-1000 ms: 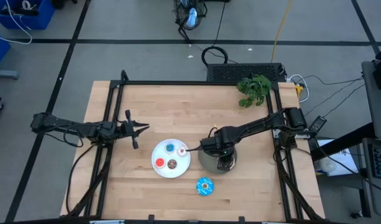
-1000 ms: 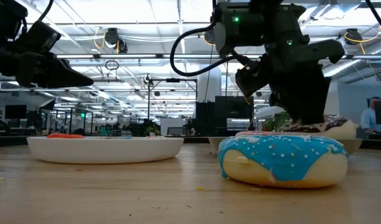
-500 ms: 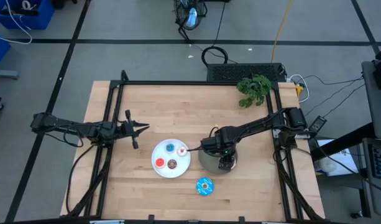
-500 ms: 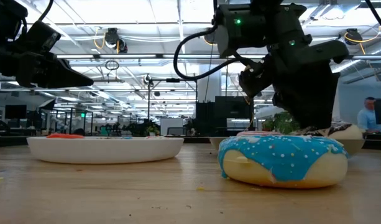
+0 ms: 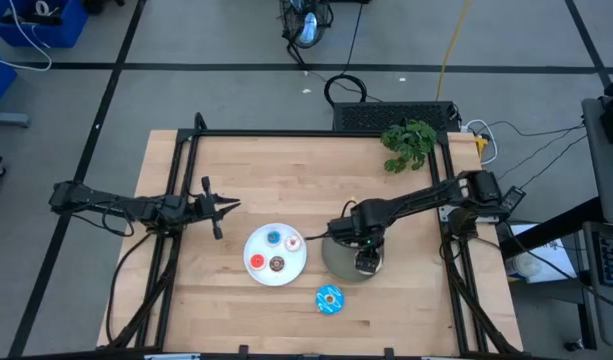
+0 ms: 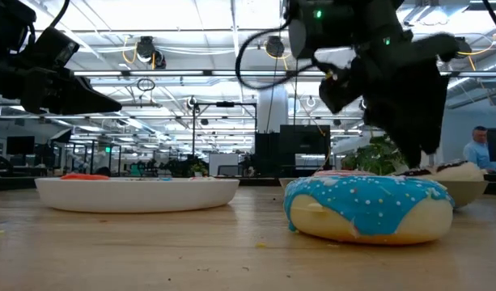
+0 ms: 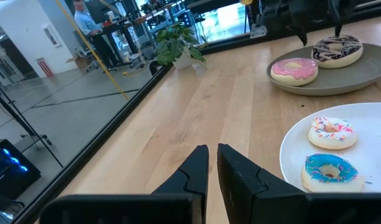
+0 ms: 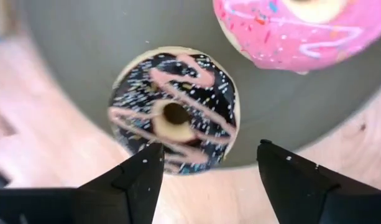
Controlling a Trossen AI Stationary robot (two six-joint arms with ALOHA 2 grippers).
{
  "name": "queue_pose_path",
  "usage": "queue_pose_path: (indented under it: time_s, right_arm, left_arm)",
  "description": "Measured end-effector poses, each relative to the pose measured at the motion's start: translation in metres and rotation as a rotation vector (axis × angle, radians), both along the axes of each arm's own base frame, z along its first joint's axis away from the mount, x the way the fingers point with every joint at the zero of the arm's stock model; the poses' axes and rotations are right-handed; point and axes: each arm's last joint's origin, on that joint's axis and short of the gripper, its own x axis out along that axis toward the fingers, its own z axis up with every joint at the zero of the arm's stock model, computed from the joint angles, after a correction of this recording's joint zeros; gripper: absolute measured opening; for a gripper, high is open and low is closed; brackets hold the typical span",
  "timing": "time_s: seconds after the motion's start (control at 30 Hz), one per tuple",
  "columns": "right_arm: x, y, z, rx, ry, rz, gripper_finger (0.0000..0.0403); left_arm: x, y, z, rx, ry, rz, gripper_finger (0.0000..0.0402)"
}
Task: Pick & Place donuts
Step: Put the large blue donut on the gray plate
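The right wrist view showed the chocolate donut [image 8: 174, 113] lying flat on the grey plate [image 8: 72, 56], beside the pink donut [image 8: 302, 28], and the right gripper [image 8: 209, 171] released above it, fingers spread wide with the chocolate donut just beyond the gap, untouched. From overhead, that gripper [image 5: 366, 260] hid both donuts where it hung over the plate [image 5: 336, 262]. The table-level view put the blue-iced donut [image 6: 369, 208] close up on the bare wood, apart from both plates. The left wrist view showed the left gripper [image 7: 212, 163] clenched on nothing, well back from the white plate [image 7: 289, 162], with two of its four donuts in view, white and blue [image 7: 327, 171].
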Motion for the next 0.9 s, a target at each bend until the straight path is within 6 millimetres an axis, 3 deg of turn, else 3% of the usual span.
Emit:
queue_pose_path:
  time_s: [0.43, 0.57, 0.8, 0.9]
  right_arm:
    - [-0.021, 0.009, 0.091, 0.013, -0.537, -0.062, 0.0225]
    - [-0.021, 0.026, 0.103, -0.026, -0.687, -0.021, 0.0172]
    - [-0.012, 0.065, 0.098, 0.029, -0.801, 0.137, 0.0019]
    - [-0.01, 0.075, 0.094, 0.033, -0.812, 0.167, 0.0012]
  left_arm:
    - [0.0, 0.0, 0.0, 0.0, 0.001, 0.0, 0.0042]
    - [0.0, 0.0, 0.0, 0.0, 0.004, 0.0, 0.0042]
    - [0.0, 0.0, 0.0, 0.0, 0.004, 0.0, 0.0042]
    - [0.0, 0.0, 0.0, -0.004, 0.002, 0.001, 0.0042]
